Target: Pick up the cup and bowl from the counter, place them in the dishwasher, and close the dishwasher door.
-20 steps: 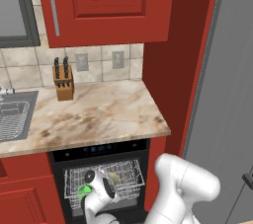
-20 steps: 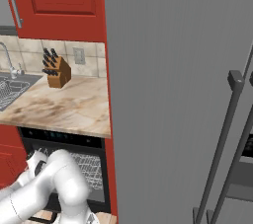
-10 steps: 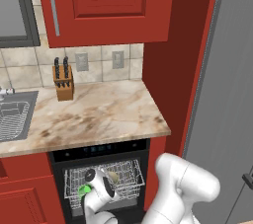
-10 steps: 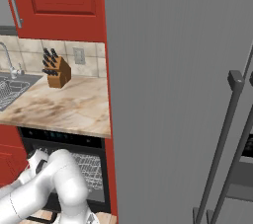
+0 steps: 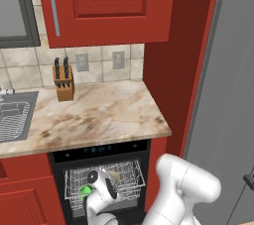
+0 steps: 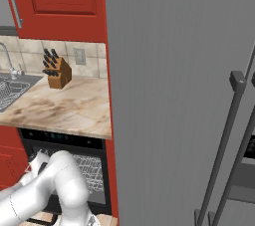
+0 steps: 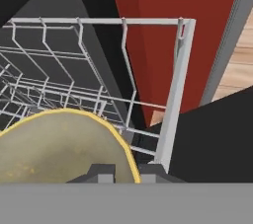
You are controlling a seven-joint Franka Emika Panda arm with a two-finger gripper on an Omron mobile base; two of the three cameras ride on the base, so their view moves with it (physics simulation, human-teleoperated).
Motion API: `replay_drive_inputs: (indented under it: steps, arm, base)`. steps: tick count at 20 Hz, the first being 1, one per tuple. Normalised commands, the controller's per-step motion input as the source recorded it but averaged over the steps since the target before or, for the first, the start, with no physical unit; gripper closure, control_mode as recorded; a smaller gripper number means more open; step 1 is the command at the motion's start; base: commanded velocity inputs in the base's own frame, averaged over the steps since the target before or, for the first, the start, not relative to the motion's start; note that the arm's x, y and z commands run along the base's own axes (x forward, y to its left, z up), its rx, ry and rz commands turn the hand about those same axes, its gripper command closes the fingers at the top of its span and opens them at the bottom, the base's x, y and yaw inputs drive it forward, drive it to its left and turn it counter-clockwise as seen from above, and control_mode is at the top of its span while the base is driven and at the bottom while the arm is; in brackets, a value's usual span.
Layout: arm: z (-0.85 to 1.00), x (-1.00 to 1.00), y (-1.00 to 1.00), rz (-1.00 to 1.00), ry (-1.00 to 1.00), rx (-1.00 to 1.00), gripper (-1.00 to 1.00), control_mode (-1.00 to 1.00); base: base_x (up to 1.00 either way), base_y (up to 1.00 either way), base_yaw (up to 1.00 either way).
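Left base view: one cup [image 5: 84,190] is sitting in the dishwasher [image 5: 101,182] rack below the counter [image 5: 94,115], where a knife block [image 5: 63,83] is standing; the arm's wrist is covering part of the rack.

Right base view: the white arm is blocking most of the open dishwasher [image 6: 92,170].

Hand view: the gripper [image 7: 126,171], nearly closed, is pinching the bowl's [image 7: 59,149] yellow rim over the wire rack [image 7: 99,70], the bowl lying just left of the fingers.
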Motion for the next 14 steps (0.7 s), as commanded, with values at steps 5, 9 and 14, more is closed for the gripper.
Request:
replay_drive_inputs:
  steps: [5, 9, 14]
  arm:
    - [0.01, 0.46, 0.00, 0.00, 0.00, -0.11, 1.00, -1.00]
    - [0.00, 0.52, 0.00, 0.00, 0.00, -0.10, 1.00, -1.00]
    - [0.00, 0.53, 0.00, 0.00, 0.00, -0.08, 1.00, -1.00]
  base:
    - [0.00, 0.00, 0.00]
    - [0.00, 0.00, 0.00]
    - [0.00, 0.00, 0.00]
